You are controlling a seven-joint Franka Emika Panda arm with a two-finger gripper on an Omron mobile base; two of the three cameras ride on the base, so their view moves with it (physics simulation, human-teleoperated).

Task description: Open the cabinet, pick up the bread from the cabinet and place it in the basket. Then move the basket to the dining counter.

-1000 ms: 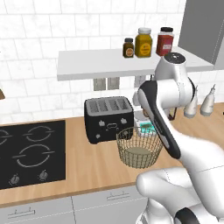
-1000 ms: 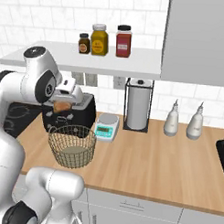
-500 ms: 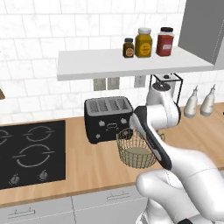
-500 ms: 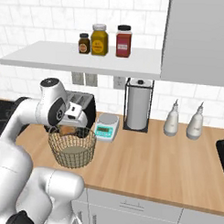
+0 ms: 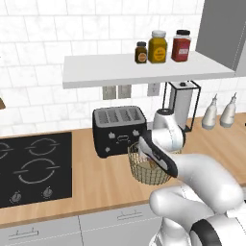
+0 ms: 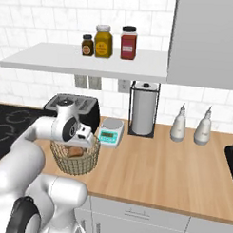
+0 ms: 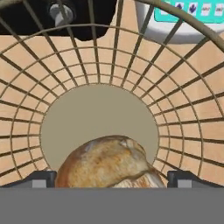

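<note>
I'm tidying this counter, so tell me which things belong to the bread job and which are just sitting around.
Job: golden-tan round wire basket; brown crusty bread loaf in it; open gripper.
Lying about: black four-slot toaster; white kitchen scale; three spice jars.

The basket is closed in on its far side by the black toaster, which stands just behind it, and by the small scale near its rim. Its open top is taken up by the robot's hand, and the bread covers the near part of the flat base. On the wall behind is the white shelf carrying three jars. Bare wood counter is left free beside the basket, up to the paper towel holder and two bottles at the wall. The stove lies on the other side.
</note>
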